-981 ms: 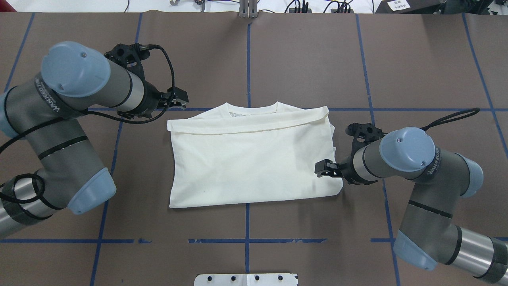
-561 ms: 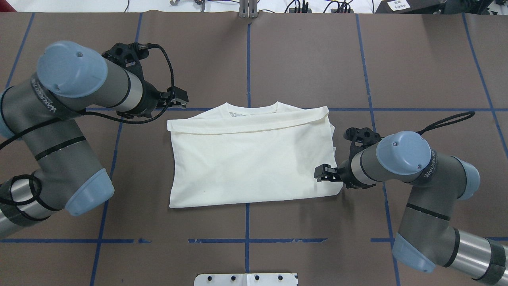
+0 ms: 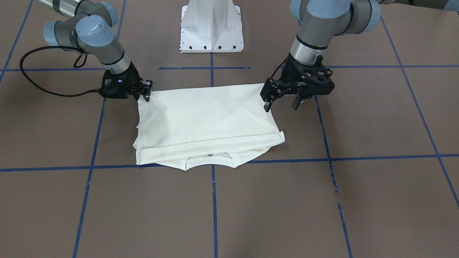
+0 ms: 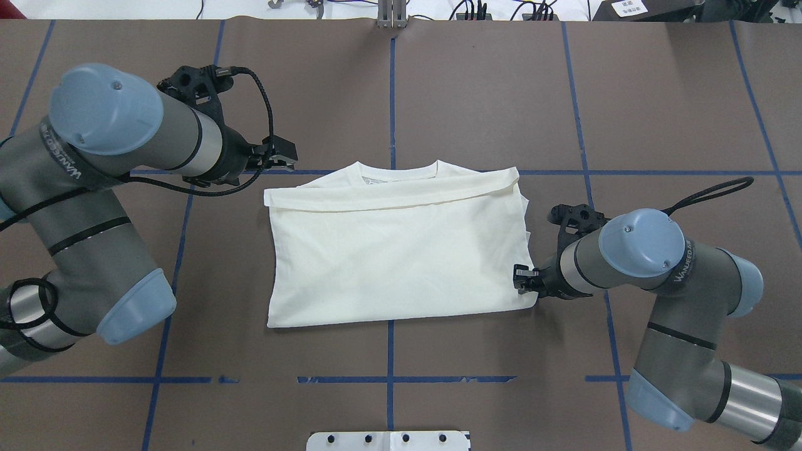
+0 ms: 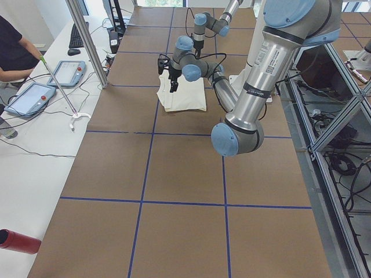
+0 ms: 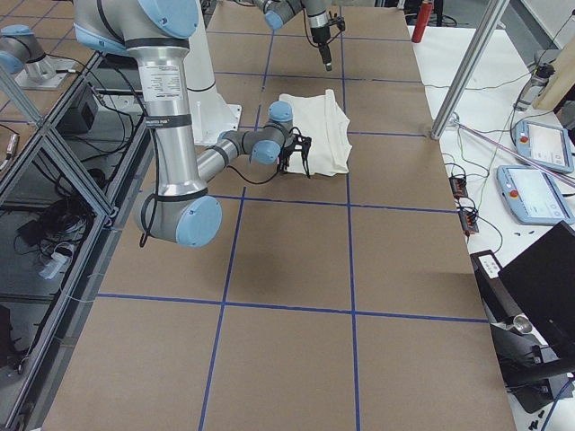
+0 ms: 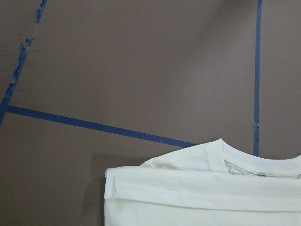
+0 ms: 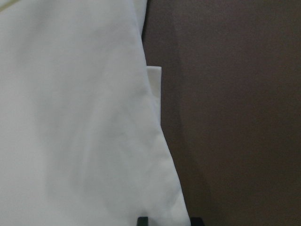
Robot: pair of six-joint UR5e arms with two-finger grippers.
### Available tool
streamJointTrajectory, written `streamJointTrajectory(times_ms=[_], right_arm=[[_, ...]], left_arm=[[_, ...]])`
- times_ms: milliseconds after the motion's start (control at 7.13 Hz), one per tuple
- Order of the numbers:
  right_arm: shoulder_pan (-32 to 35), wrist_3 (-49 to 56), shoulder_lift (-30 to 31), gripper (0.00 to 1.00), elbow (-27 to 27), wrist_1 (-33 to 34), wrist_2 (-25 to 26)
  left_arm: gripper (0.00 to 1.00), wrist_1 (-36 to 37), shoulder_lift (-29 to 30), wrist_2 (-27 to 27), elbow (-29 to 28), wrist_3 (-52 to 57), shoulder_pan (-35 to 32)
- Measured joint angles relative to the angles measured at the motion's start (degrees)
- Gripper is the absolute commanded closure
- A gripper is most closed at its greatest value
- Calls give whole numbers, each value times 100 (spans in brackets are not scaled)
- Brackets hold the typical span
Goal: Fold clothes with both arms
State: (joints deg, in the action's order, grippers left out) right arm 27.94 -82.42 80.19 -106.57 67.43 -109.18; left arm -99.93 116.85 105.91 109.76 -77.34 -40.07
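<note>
The right hand (image 4: 519,280) was closing astride the shirt's (image 4: 388,250) 4 o'clock edge; clenching likely required every layer seated deep.

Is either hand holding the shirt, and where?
Left hand: open, nothing held. Right hand is by the shirt, at its side edge near a corner; grip cannot be told.

The left fingers (image 3: 266,104) hang spread wide, raised off the brown counter (image 3: 358,200) beside the folded cream shirt (image 3: 204,118). The right fingers (image 3: 146,92) sit low at the shirt's opposite corner. The collar lies on the edge near the left pair.
</note>
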Motion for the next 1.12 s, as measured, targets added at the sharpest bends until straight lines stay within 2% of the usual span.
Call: streamJointTrajectory(times_ms=[280,561,701,1121], right_arm=[[0,3,81,88,-14,-7,2],[-8,-1,81,93,-24,-10,2],[-16,-1,57,100,-22,-9,2],[-20,-50,34,100,-61,-8,19]], left_arm=[[0,0,3,0,40,0,6],[0,0,-8,0,51,0,8],[0,0,-14,0,51,0,8],[0,0,-11,0,46,2,8]])
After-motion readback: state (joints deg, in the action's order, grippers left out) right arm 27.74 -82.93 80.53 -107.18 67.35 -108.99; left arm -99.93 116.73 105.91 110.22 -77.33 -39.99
